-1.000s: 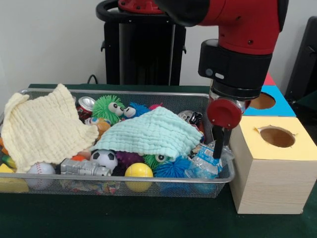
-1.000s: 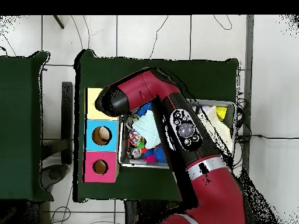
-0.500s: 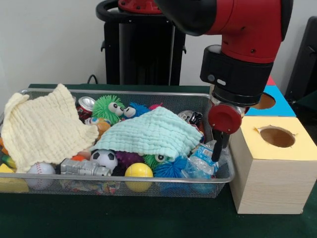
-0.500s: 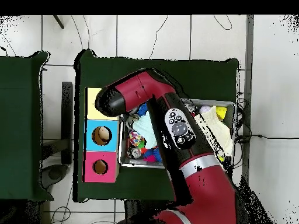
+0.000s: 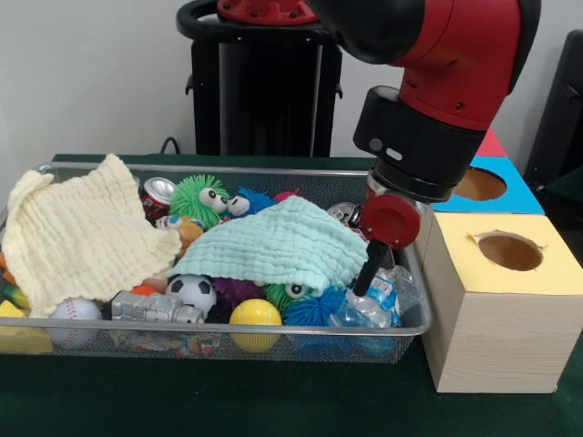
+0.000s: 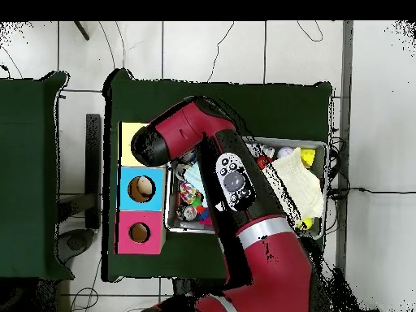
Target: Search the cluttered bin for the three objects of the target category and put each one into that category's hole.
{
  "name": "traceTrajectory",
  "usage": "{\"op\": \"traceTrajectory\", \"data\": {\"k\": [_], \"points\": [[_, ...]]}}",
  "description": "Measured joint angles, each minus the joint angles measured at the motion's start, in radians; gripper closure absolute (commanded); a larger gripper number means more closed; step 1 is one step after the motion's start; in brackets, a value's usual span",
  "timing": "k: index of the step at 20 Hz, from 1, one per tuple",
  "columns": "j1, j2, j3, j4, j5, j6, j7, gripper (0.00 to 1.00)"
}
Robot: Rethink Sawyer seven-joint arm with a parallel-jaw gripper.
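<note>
My gripper (image 5: 364, 280) reaches down into the right end of the wire bin (image 5: 228, 335), at the right edge of the mint cloth (image 5: 278, 244). Its tip is against a crushed clear plastic bottle (image 5: 375, 299); whether it holds anything is hidden. The arm (image 6: 203, 138) covers it in the overhead view. Balls lie along the front: a soccer ball (image 5: 192, 291), a yellow ball (image 5: 255, 314) and a baseball (image 5: 75, 311). A red can (image 5: 157, 193) sits at the back beside a green spiky toy (image 5: 200, 198). A second can (image 5: 351, 215) lies behind the gripper.
A pale yellow cloth (image 5: 77, 237) covers the bin's left end. To the right stand the boxes with holes: yellow-topped (image 5: 510, 251), blue-topped (image 5: 487, 187) and pink-topped (image 6: 138, 233). A blue spiky ball (image 5: 319, 308) and a silver toy (image 5: 155, 309) lie near the front wall.
The gripper has swung left from the bin's right wall toward the mint cloth and now tilts. The plastic bottle has shifted slightly left with it.
</note>
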Motion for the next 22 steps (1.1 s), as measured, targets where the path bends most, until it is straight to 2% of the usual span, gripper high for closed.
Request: {"op": "traceTrajectory", "data": {"k": [13,22], "points": [[0.008,0.011,-0.023,-0.021,-0.017,0.004,0.0,0.0],[-0.009,0.049,-0.023,-0.025,0.017,0.004,0.0,0.0]]}}
